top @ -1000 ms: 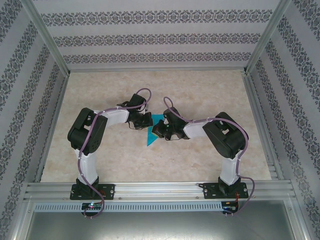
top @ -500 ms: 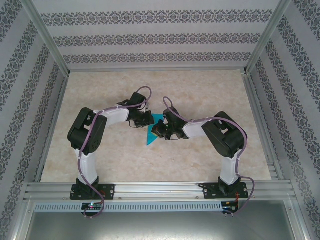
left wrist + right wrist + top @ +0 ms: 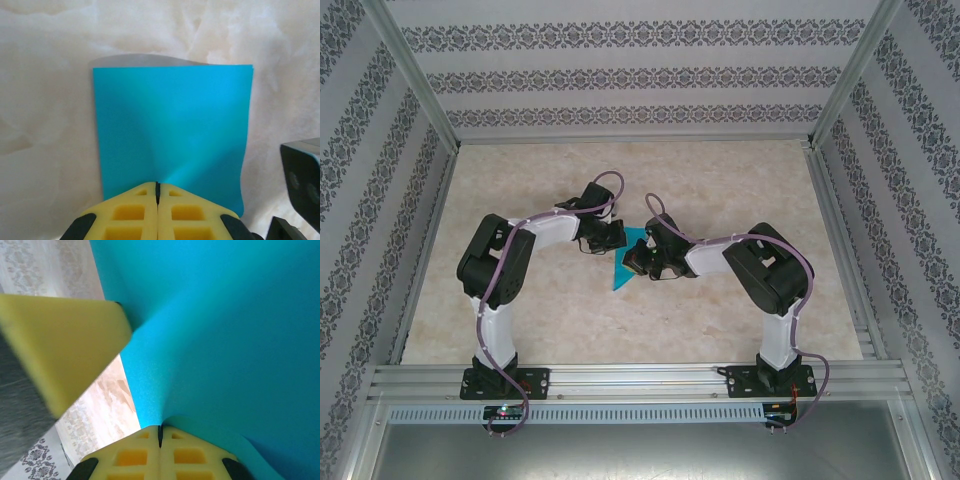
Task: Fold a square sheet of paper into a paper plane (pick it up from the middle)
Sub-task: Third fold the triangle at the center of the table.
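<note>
Left gripper [image 3: 157, 184]: jaws closed, pinching the near edge of the square sheet of paper [image 3: 170, 130], which lies straight ahead of them over the tabletop [image 3: 45, 130]. Right gripper [image 3: 160, 430]: jaws closed on the same sheet, which rises ahead of them. Step, as judged: the pick-up from the middle, and next the grippers opening one after the other, low at the sheet. Being square, the sheet has no long axis, and from above its exposed corner points toward the arm bases.

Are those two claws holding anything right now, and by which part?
Both hold the blue sheet of paper. The left gripper pinches it near the middle of one edge; the right gripper pinches it at a curled edge.
</note>
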Robot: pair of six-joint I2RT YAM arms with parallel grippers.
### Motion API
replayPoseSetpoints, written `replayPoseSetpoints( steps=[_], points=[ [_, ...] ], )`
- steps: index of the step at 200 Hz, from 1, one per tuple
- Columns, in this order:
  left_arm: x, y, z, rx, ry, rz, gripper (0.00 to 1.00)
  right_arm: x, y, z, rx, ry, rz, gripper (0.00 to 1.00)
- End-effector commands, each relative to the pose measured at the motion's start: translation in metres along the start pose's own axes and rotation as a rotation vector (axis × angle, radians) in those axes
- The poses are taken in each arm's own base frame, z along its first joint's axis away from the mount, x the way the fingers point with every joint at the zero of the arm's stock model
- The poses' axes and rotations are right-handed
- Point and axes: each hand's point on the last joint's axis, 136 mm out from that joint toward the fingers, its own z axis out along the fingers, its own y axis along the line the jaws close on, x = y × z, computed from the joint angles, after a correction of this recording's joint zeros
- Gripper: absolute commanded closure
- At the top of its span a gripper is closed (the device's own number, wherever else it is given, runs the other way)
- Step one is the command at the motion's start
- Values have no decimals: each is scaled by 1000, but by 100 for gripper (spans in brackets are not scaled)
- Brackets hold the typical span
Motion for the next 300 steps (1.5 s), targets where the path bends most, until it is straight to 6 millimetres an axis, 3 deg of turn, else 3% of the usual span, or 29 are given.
replayPoseSetpoints(
  steps=[1,156,237,300],
  points=[
    [4,15,6,-47,39,-15,94,5,-3,8,15,22,-24,98],
    [12,24,10,-79,75,-24,96,7,-14,7,69,43,-51,97],
    [6,17,5,-71,67,-12,96,11,-26,9,117,71,-77,93],
    [8,18,8,-74,81,-13,98,10,-4,3,36,69,-124,95]
  ],
)
